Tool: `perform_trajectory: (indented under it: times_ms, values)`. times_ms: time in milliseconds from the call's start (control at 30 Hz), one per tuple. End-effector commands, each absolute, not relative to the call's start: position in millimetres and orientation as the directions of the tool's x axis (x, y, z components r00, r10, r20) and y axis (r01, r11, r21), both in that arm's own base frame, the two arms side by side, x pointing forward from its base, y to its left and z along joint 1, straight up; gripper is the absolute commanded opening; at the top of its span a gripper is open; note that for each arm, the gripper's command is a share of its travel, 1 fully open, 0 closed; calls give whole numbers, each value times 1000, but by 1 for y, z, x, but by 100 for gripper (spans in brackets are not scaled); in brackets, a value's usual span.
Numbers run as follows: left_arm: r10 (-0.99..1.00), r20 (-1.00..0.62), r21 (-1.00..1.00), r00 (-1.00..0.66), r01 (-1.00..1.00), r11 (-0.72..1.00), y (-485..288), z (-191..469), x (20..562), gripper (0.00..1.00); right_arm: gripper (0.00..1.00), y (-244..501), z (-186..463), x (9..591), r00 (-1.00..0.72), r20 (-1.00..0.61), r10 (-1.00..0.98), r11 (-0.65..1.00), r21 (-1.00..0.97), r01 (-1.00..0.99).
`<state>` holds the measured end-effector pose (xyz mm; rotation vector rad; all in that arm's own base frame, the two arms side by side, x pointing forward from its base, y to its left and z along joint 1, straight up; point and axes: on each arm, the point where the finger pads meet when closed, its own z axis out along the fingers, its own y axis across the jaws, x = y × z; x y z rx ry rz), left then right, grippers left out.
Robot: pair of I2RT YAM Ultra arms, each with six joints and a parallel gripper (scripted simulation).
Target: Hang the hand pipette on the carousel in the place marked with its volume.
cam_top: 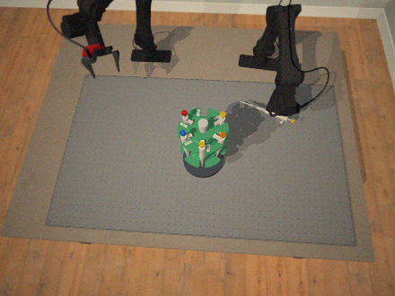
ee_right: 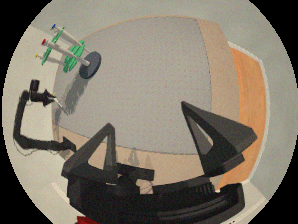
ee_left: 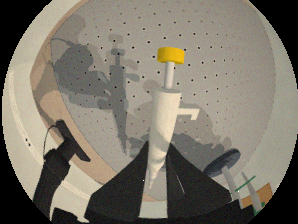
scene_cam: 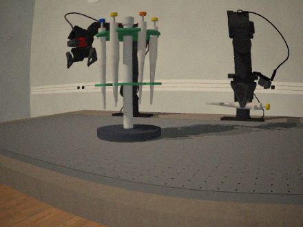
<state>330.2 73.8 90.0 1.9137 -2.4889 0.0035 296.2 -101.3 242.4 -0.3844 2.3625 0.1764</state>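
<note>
black arms, thin dark cables, red patch, pointed fingers.

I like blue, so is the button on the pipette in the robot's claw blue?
No, the held pipette's button is yellow.

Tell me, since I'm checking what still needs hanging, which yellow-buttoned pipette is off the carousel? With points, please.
The one lying nearly level in the left hand (cam_top: 282, 116) (scene_cam: 243, 103) (ee_left: 159, 172); the other yellow-buttoned ones hang upright in the green carousel (cam_top: 203, 134) (scene_cam: 128, 31).

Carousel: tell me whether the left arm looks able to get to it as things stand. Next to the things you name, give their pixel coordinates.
Probably yes: the left gripper (cam_top: 282, 114) (scene_cam: 243, 104) (ee_left: 157, 145) (ee_right: 56, 98) holds the pipette (cam_top: 256, 108) (scene_cam: 255, 106) (ee_left: 165, 112) (ee_right: 61, 106), and nothing appears to stand between it and the carousel (cam_top: 203, 125) (scene_cam: 127, 69) (ee_left: 216, 167) (ee_right: 93, 67). Final slot access I can't judge.
</note>
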Motion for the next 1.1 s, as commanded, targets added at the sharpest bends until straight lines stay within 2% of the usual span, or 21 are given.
perform_trajectory:
  times_ms: [0,900,1067]
  values:
    - [-969,-25,-29,-247,-968,248,80,120,328,12,100,-103,253,300,-660,-712,-240,943,-9,-333]
    - [-966,-24,-30,-256,-966,257,70,139,327,12,100,-103,253,300,-660,-712,-240,943,-9,-333]
    - [-966,-2,7,-257,-966,257,52,129,311,12,100,-103,253,300,-660,-712,-240,943,-9,-333]
